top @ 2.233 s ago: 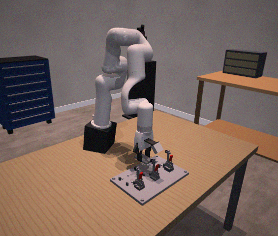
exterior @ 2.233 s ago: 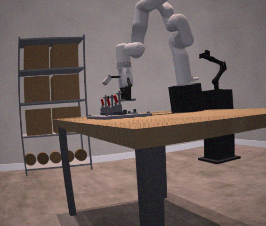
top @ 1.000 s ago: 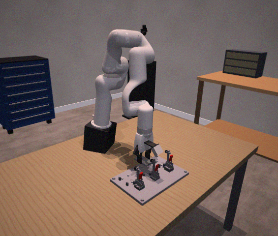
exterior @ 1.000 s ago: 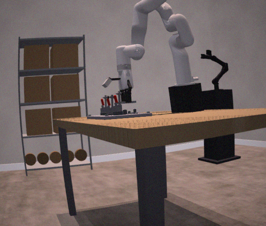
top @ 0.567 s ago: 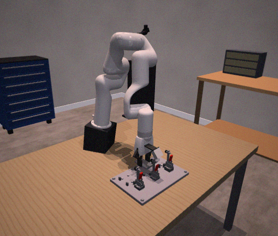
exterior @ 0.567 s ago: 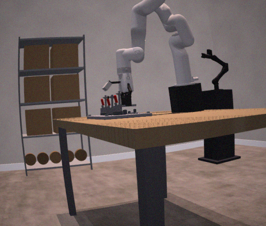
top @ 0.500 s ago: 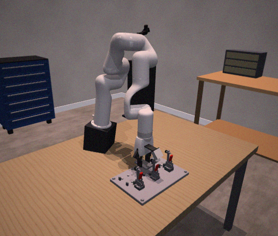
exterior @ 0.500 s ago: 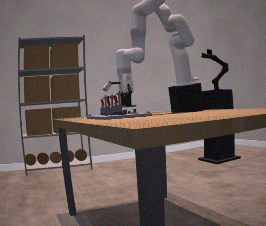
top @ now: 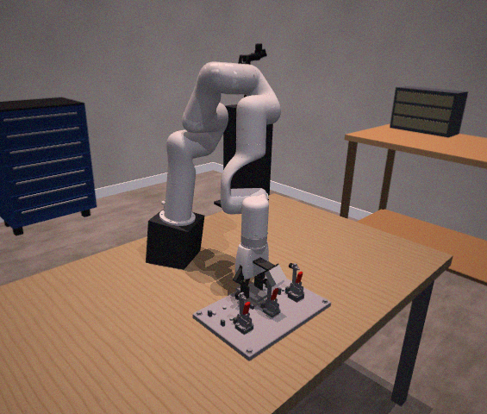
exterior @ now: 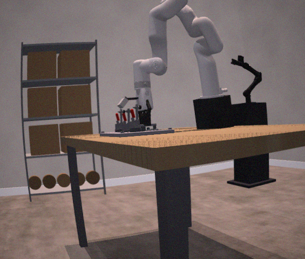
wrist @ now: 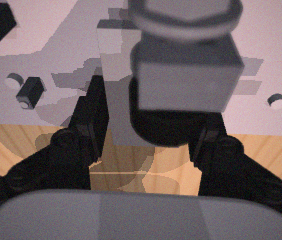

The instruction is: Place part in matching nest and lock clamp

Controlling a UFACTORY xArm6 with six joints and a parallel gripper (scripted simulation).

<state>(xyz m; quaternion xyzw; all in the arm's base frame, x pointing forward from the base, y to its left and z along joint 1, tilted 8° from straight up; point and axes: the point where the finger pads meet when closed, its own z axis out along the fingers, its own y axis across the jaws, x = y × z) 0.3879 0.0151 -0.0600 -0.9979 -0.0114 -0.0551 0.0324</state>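
The grey part point(top: 259, 296) point(wrist: 118, 112) is a flat rectangular block. My gripper point(top: 252, 289) point(exterior: 144, 118) point(wrist: 148, 95) points down and is shut on its long sides, low over the middle nest. The raised bar and black tip of the middle clamp point(top: 271, 306) hide much of the part in the wrist view; contact with pads and stop block cannot be told. The near clamp point(top: 244, 322) and the far clamp point(top: 296, 291) also have raised bars. Their red handles stand up. All three clamps stand on the fixture plate point(top: 299, 314) point(exterior: 163, 131) point(wrist: 281, 60).
Small dark blocks point(top: 222, 323) point(wrist: 31, 92) and a round pad point(wrist: 14, 80) belong to the neighbouring nest on the left in the wrist view; another pad point(wrist: 276, 101) stands on the right. The raised middle bar is very close to my wrist camera. The wooden table point(top: 101, 321) surrounds the plate.
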